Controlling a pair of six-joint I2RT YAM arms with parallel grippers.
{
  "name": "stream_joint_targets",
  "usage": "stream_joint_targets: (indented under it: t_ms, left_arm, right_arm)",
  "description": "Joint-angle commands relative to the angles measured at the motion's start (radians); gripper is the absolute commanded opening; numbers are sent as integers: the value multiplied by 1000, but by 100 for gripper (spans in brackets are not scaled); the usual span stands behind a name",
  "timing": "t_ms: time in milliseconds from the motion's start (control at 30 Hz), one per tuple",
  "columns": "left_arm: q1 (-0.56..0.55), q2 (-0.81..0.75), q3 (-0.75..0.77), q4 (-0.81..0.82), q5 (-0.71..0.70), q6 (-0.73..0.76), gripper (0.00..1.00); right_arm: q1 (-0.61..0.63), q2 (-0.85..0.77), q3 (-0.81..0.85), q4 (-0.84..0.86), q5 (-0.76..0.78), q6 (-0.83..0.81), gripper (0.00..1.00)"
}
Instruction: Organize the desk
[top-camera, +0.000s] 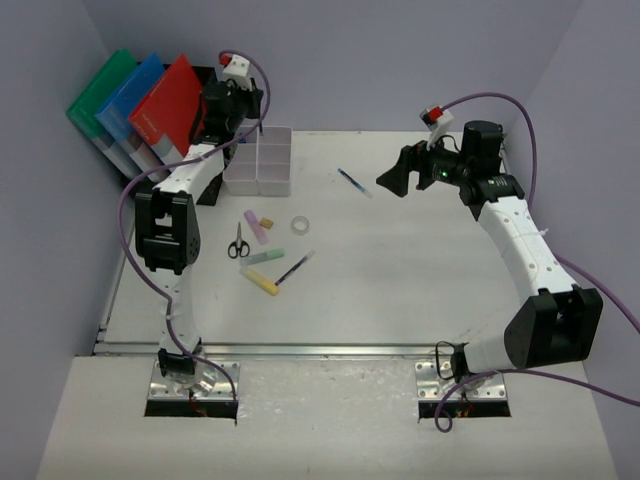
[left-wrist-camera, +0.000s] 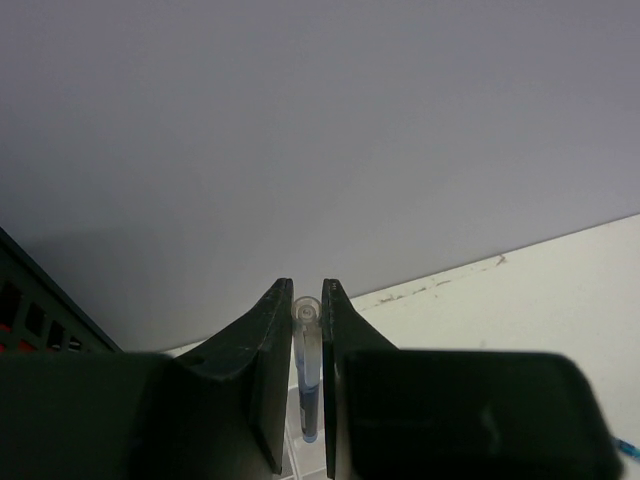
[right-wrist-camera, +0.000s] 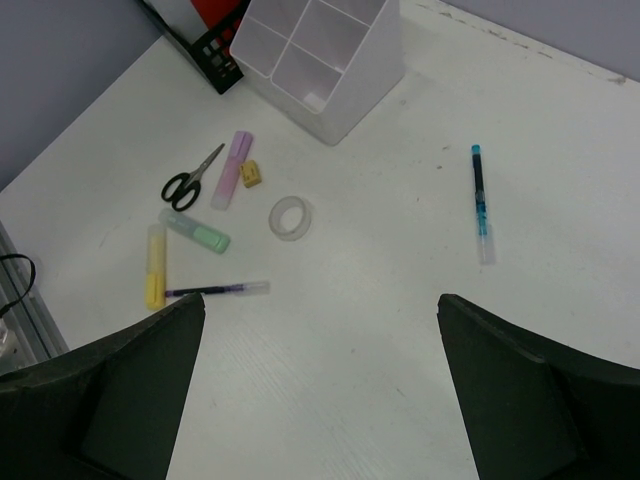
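At the desk's far-left corner, the left gripper was clamped on a clear pen above the tray. Mid-left lay scissors, highlighters (pink, green, yellow) and a tape roll, with a blue pen farther right. The right gripper hovered, spread wide, holding nothing.

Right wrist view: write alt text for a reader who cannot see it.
The right hand hangs open above the white desk, its two dark fingers at the bottom corners. A blue pen lies alone at right; at left lie scissors, a tape roll, highlighters and a dark pen, near a white compartment tray.
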Motion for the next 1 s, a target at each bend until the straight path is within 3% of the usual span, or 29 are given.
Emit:
stream_joint_targets:
  t_ms: [0, 100, 200, 367, 433, 533, 667, 833, 967]
  left_arm:
    - [-15, -5, -62, 49, 11, 90, 8]
    - [-19, -4, -71, 15, 33, 108, 36]
    - [-30, -19, -84, -25, 54, 123, 56]
    - [-65, -90, -67, -207, 98, 136, 66]
    - [-78, -136, -50, -324, 175, 139, 65]
    - [-143, -216, -80, -639, 237, 191, 45]
    - [-261, -341, -271, -861, 239, 273, 40]
    - [-376, -402, -450, -1007, 190, 258, 36]
    - [-443, -429, -545, -997, 124, 213, 41]
  right_arm:
    - [-7, 4, 25, 25, 7, -11, 99]
    - [-5, 12, 32, 23, 4, -6, 99]
    - [-6, 19, 38, 24, 0, -1, 99]
    - [-5, 24, 33, 32, -6, 14, 99]
    - [-5, 20, 27, 34, -8, 14, 99]
    - [-7, 12, 11, 37, 4, 11, 99]
    - [-7, 10, -7, 29, 6, 2, 99]
    - [-5, 30, -1, -6, 4, -6, 99]
    - [-6, 40, -5, -13, -4, 2, 99]
